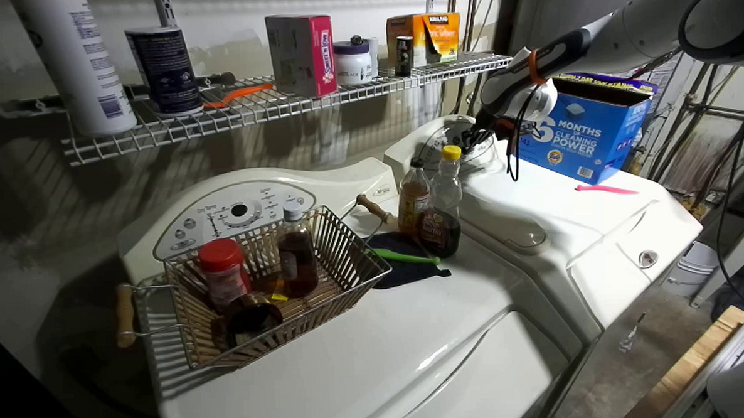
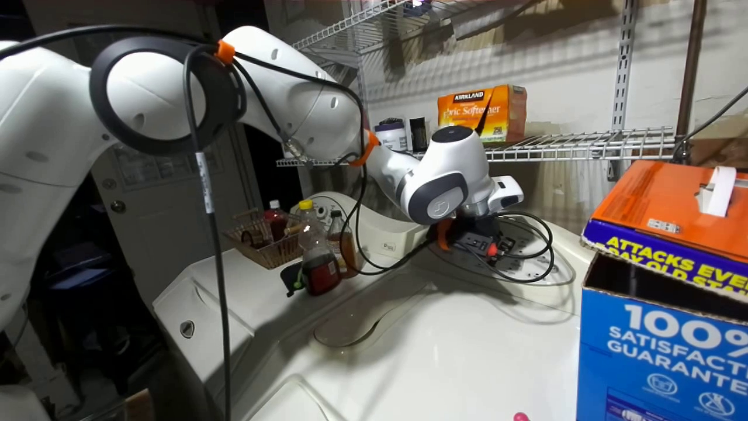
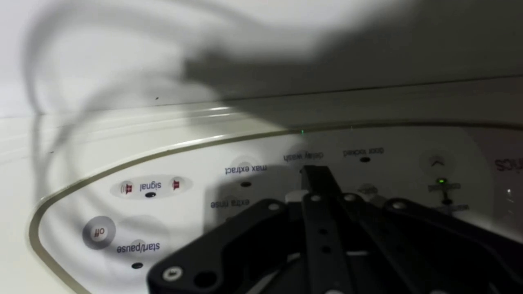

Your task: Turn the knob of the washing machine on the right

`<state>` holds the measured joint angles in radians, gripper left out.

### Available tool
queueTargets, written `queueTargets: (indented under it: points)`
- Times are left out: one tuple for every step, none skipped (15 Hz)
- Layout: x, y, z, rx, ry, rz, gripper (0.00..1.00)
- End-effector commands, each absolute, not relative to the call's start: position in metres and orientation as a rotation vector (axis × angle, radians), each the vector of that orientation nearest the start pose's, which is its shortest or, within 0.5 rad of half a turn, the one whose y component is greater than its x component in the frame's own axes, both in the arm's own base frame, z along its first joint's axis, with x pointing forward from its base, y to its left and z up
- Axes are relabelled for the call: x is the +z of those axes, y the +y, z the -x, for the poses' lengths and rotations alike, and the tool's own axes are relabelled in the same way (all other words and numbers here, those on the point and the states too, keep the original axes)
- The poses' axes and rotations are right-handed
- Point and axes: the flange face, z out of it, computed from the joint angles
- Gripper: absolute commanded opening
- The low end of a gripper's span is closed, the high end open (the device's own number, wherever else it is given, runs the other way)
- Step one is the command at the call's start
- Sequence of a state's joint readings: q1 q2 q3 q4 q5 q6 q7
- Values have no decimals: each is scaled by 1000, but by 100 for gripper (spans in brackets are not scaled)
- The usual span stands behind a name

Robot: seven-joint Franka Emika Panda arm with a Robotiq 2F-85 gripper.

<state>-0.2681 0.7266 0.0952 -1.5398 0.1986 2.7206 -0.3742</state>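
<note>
The washing machine (image 1: 534, 192) is the white machine on the right in an exterior view, with its flat lid also showing in an exterior view (image 2: 467, 345). Its rounded white console (image 1: 431, 145) stands at the back and fills much of the wrist view (image 3: 212, 169), its print upside down. The knob is hidden behind my gripper in the wrist view and cannot be made out in either exterior view. My gripper (image 3: 315, 171) is shut, its dark fingertips together over the console below the "delay wash" print. In both exterior views it is at the console (image 1: 469, 143) (image 2: 485, 240); contact cannot be told.
A blue detergent box (image 1: 588, 130) stands on the washer. Beside it, another white machine (image 1: 353, 348) holds a wire basket (image 1: 326, 311) and two syrup bottles (image 1: 450, 196). A wire shelf (image 1: 236, 117) runs above. Cables (image 2: 543, 251) loop around my gripper.
</note>
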Motion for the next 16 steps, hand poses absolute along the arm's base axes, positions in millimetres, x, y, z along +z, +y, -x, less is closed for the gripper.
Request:
queueTargets:
  points:
    - [271, -149, -739, -762, 37, 3024, 0]
    - [270, -148, -739, -754, 48, 3025, 0]
    - [270, -147, -738, -747, 54, 3027, 0]
    - [271, -146, -737, -741, 60, 3031, 0]
    - [271, -146, -737, -733, 61, 3034, 0]
    - [271, -146, -736, -724, 62, 3035, 0]
    - [272, -146, -736, -733, 66, 3033, 0]
    - [273, -145, -736, -723, 72, 3029, 0]
    - [273, -146, -736, -727, 70, 3031, 0]
    - [274, -146, -736, -727, 69, 3029, 0]
    - [275, -146, -736, -725, 68, 3026, 0]
    - [275, -145, -735, -714, 61, 3021, 0]
    - [276, -145, -734, -713, 56, 3023, 0]
    - [276, -145, -734, -705, 50, 3023, 0]
    - [277, -145, -733, -701, 51, 3023, 0]
    - [278, -146, -732, -694, 51, 3026, 0]
